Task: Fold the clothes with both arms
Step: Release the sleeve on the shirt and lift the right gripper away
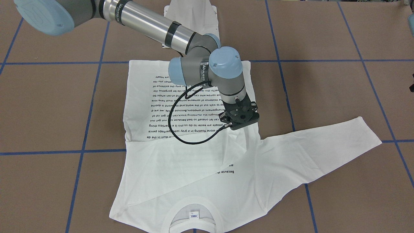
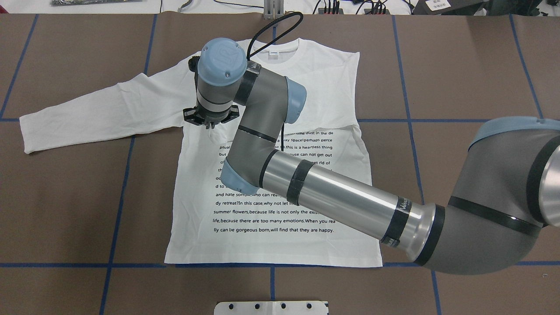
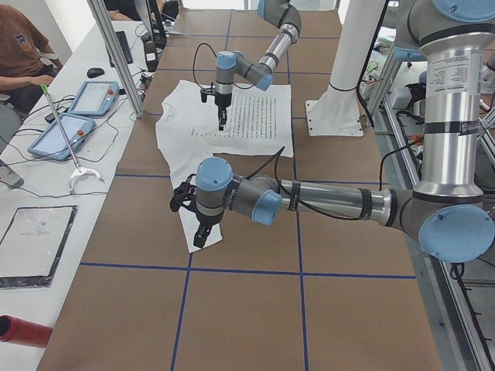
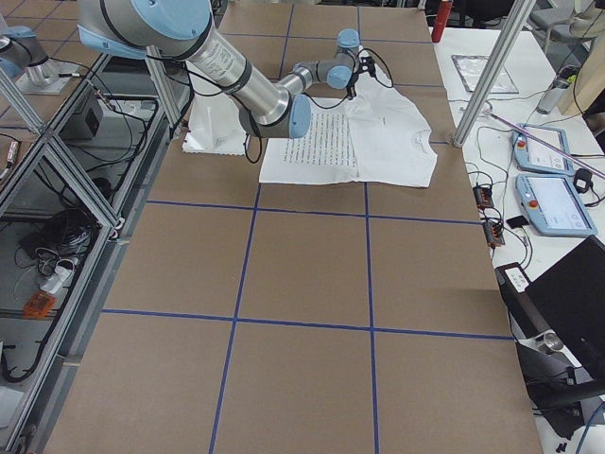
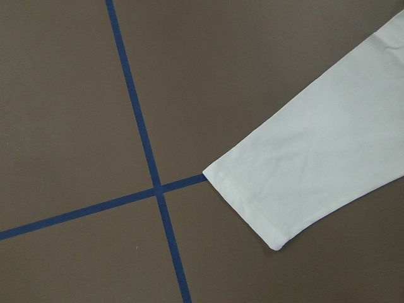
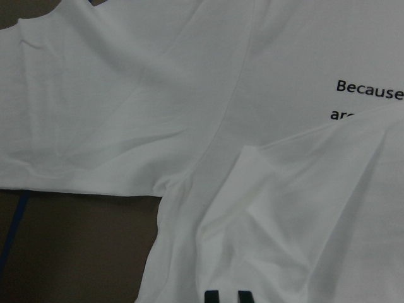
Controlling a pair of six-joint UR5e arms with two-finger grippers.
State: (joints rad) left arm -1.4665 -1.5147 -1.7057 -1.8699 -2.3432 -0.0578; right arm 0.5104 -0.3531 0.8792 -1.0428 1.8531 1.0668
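Observation:
The white long-sleeved T-shirt [image 2: 306, 87] lies flat on the brown table, text side up, collar [image 2: 280, 46] toward the far edge. One sleeve [image 2: 100, 109] stretches out to the robot's left. The other side is tucked in at a straight edge, and a layer covers the top text lines. My right gripper [image 2: 211, 126] reaches across and points down over the armpit of the stretched sleeve. Its fingertips [image 6: 211, 295] sit close together with nothing between them. My left gripper [image 3: 199, 236] hangs by the sleeve cuff [image 5: 252, 202]; I cannot tell whether it is open or shut.
Blue tape lines [image 2: 118, 183] grid the table. The white pedestal base [image 2: 271, 307] stands at the robot's side of the shirt. On the operators' bench lie two tablets [image 3: 93, 97], cables and a red cylinder [image 3: 23, 328], and a person [image 3: 19, 46] sits there.

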